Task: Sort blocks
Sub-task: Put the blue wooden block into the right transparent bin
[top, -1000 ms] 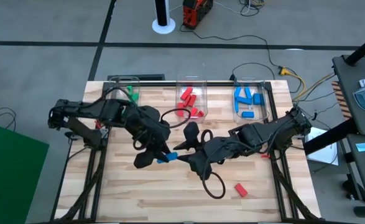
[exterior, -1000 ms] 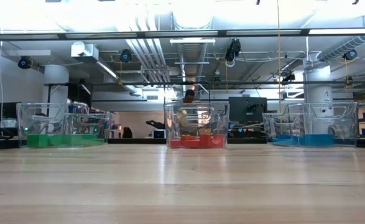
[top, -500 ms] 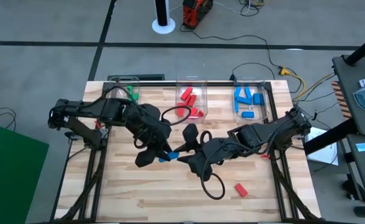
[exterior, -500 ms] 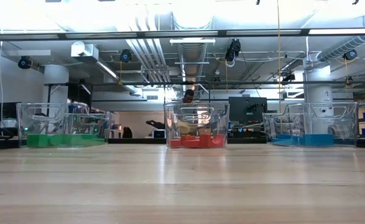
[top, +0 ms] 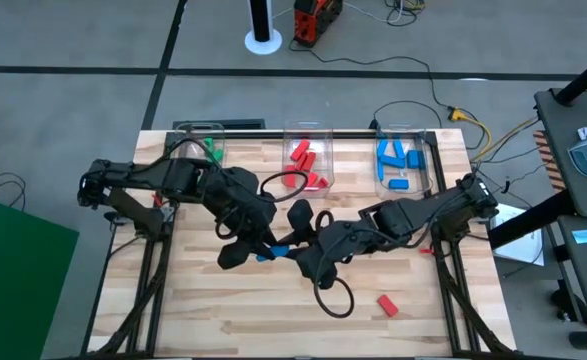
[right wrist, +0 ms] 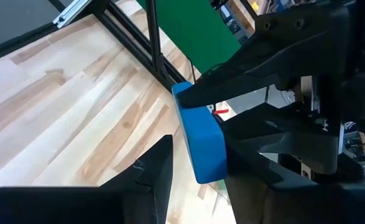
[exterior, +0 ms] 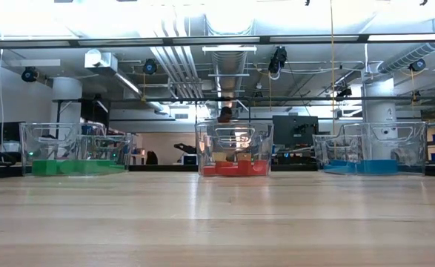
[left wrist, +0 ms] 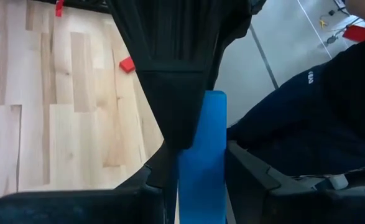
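Observation:
Above the table's middle, my left gripper (top: 263, 248) is shut on a blue block (top: 275, 251). My right gripper (top: 298, 245) faces it from the right. It is open, with one finger on each side of the block's free end (right wrist: 201, 146). A loose red block (top: 386, 305) lies flat on the table at the near right. Along the far edge stand three clear bins: one holds green blocks (top: 211, 152), one red blocks (top: 303, 160) and one blue blocks (top: 398, 165). Neither arm shows in the low view. My left gripper pinches the blue block's long sides (left wrist: 201, 180) between its two fingers, at the end away from the right arm. The fingers lie roughly level and point toward the table's right. The block sticks out past them, lifted clear of the table. My right gripper flanks the block's free end; I cannot tell whether its fingers (right wrist: 160, 165) touch it.
The three bins (exterior: 234, 148) line the far edge. A black cable loop (top: 335, 298) hangs below the right arm over the near middle of the table. The wood to the near left (top: 213, 310) is bare. Small red bits sit by both side edges (top: 158, 203).
My right gripper has gone a little toward the table's left, closing in on the blue block so that its fingers now stand along the block's free end. My left gripper and the block have stayed where they were.

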Robot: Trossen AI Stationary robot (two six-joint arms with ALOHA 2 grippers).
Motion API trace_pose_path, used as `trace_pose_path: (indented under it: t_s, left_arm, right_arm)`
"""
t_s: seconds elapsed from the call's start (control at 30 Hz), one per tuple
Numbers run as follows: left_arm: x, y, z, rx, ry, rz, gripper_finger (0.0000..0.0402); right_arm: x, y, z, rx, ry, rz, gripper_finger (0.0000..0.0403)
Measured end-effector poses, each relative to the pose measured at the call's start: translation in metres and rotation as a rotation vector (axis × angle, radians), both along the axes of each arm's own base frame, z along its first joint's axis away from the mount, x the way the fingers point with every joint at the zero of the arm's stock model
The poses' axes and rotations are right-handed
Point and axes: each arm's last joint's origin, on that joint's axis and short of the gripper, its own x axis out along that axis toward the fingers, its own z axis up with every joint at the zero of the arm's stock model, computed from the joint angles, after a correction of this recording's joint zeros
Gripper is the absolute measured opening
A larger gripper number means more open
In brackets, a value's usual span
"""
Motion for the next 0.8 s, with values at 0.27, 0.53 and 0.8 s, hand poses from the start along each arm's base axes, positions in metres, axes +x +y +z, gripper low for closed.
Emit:
trace_pose_path:
  t_s: [0.27,0.53,0.8]
  left_arm:
    - [0.000,0.000,0.000,0.001,0.001,0.000,0.0086]
    - [0.000,0.001,0.000,0.002,0.007,0.014,0.0097]
    - [-0.005,0.006,-0.008,0.066,0.096,0.090,0.0147]
  right_arm:
    - [0.001,-0.001,0.001,-0.012,-0.009,0.011,0.0081]
    - [0.001,-0.002,0.001,-0.017,-0.002,0.023,0.0053]
    - [-0.006,-0.023,0.000,0.077,0.093,-0.091,0.0053]
